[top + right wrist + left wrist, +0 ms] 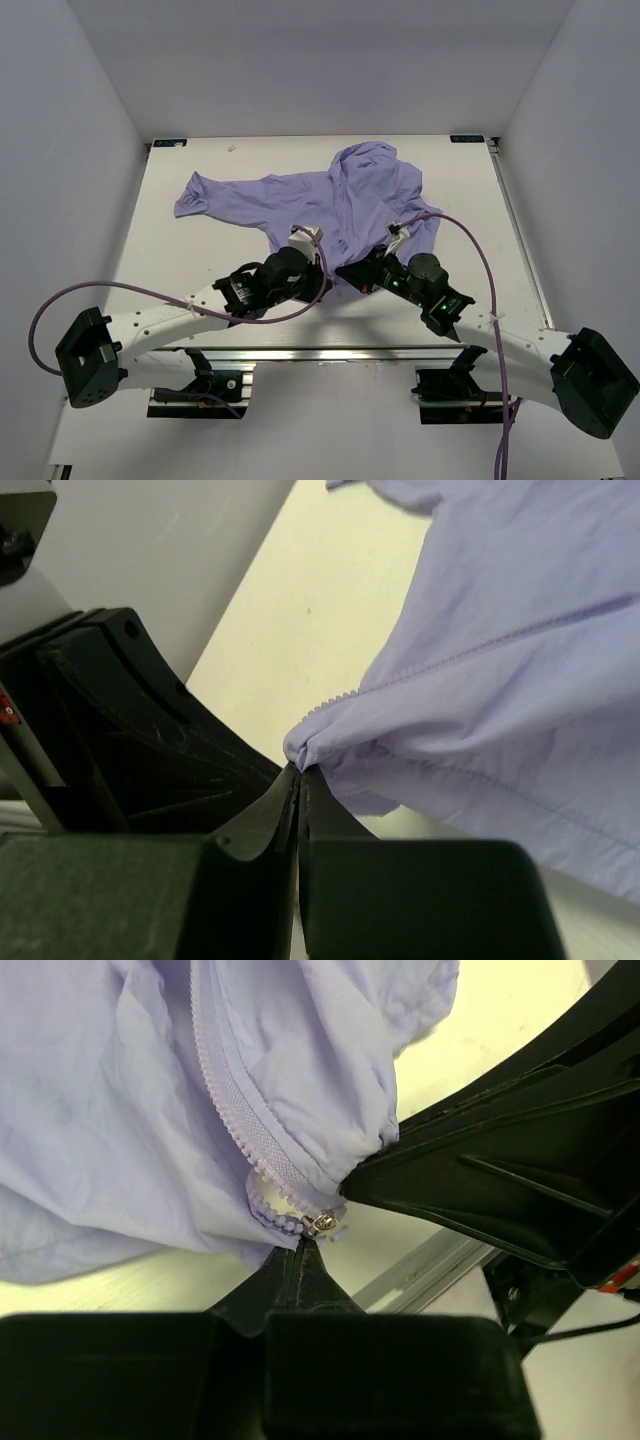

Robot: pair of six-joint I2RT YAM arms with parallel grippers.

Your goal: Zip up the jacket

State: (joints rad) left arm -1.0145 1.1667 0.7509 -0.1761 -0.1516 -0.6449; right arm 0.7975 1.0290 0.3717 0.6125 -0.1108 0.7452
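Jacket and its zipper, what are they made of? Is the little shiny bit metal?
The jacket looks like thin, matte woven fabric, maybe nylon: it wrinkles and drapes softly. The zipper teeth look like lavender plastic, matching the cloth. The slider glints silver, so probably metal.

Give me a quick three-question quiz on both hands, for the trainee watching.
1. True or false: the left hand is open, clear of the jacket.
2. The zipper slider sits: A at the hood; B at the hem end, by the left hand; C halfway up.
3. What does the right hand pinch?
Key: 1 false, it is shut on the jacket; 2 B; 3 the jacket's edge.
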